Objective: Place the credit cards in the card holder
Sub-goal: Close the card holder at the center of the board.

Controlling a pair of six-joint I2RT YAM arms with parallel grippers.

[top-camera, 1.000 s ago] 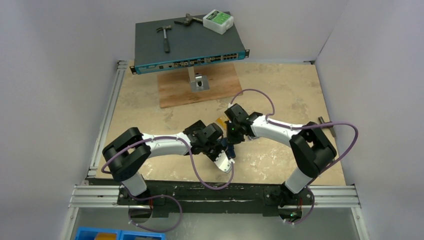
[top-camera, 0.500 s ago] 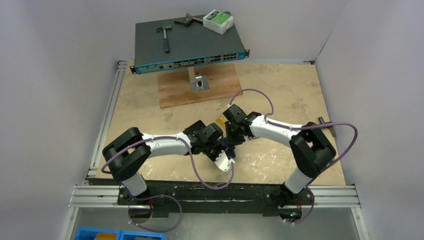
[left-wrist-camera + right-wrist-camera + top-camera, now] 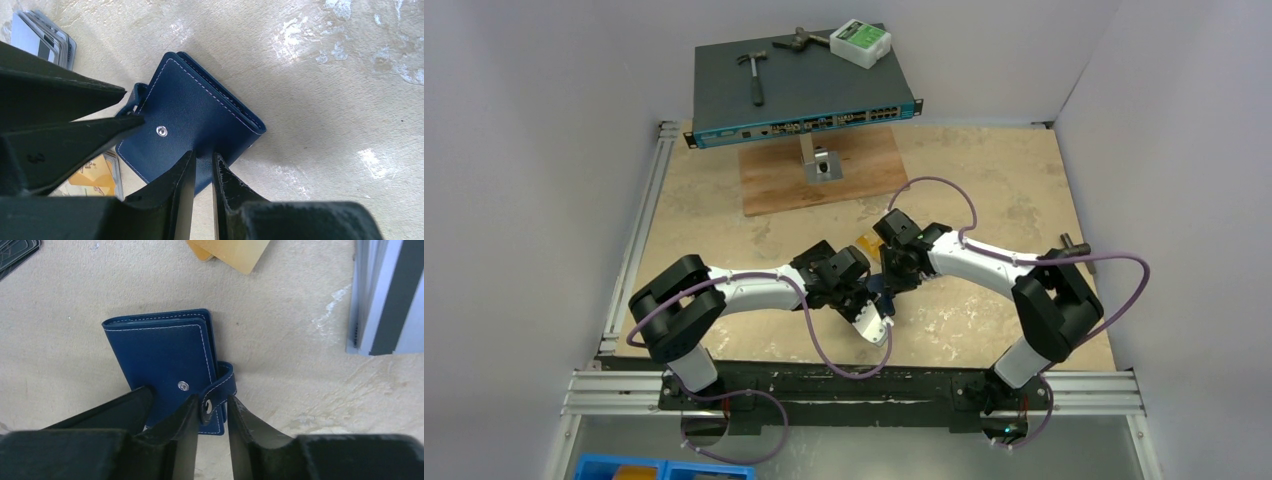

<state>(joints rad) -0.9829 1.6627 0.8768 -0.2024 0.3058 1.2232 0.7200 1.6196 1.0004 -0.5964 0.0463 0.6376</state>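
Card holder (image 3: 157, 352): lies on the tabletop (image 3: 300, 405) between the two end effectors, folded shut, navy outer face up. Snap stud (image 3: 183, 385) is bare. Snap tab (image 3: 222, 377) is undone and curls round the opening edge.

Right end effector (image 3: 211, 402):
- Jaws part open, one finger on each side of the snap tab.
- The tab sits nearer the left finger. Cannot tell whether the pads press on it.
- Holder's long axis runs straight ahead from the fingertips, tilted slightly left.
- Fold is on the left of the fingertips; opening edge and tab are on the right.
- Near short edge sits under the fingertips, far short edge points away.
- Orange-gold cards (image 3: 232, 250) lie further ahead, past the far short edge and apart from it.
- Black card (image 3: 15, 250) is far ahead to the left, cut by the frame.

Left end effector (image 3: 202, 156):
- Jaws nearly closed, pinching the holder's nearest edge, which passes between the two fingertips.
- From here the holder stretches ahead and sits cornerwise.
- Layered edge is ahead and to the right; tab side is ahead and to the left.
- The other arm's fingers reach in at the tab.
- One orange-gold card sits just left of the fingertips, at the holder's near-left corner and partly hidden.
- Silver-grey cards (image 3: 35, 37), fanned and showing a dark stripe, lie well ahead to the left, clear of the holder.

Top view: both end effectors meet tip to tip over the holder, and only a sliver of blue shows.
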